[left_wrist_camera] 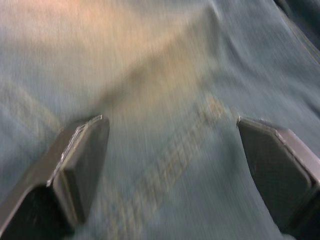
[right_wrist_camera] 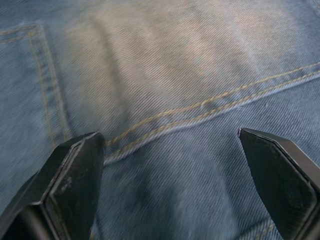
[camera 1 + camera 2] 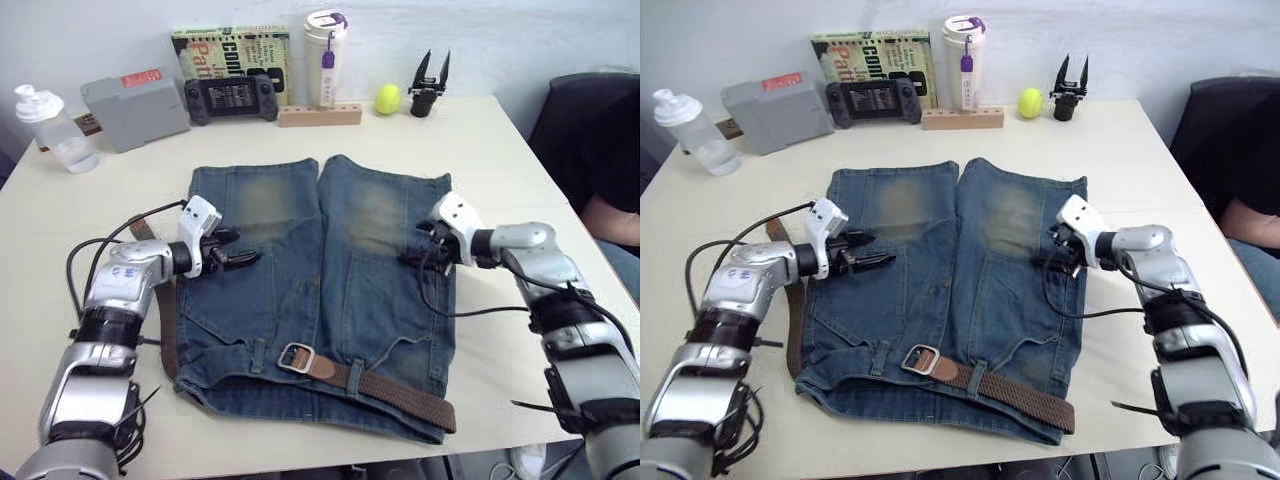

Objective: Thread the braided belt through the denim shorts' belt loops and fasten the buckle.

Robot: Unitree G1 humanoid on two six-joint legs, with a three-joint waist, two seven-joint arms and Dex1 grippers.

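The denim shorts point(image 3: 320, 270) lie flat on the table, waistband nearest me. The braided belt point(image 3: 400, 392) runs along the waistband under belt loops point(image 3: 355, 375). Its silver buckle point(image 3: 297, 357) rests near the middle on a tan tab. The belt's other stretch point(image 3: 168, 340) curves up beside the shorts' left edge. My left gripper point(image 3: 240, 248) hovers open over the left leg, its fingers point(image 1: 82, 165) wide apart above the denim. Open as well, my right gripper point(image 3: 412, 248) hangs over the right leg, with fingers point(image 2: 75, 175) spread over a seam.
Along the table's far edge stand a water bottle point(image 3: 55, 130), a grey box point(image 3: 135, 105), a game controller point(image 3: 230, 98), a book point(image 3: 232, 50), a tumbler point(image 3: 325, 55), a wooden block point(image 3: 320, 115), a yellow ball point(image 3: 388, 98) and a spare black gripper point(image 3: 430, 85). A person point(image 3: 610, 210) sits at the right.
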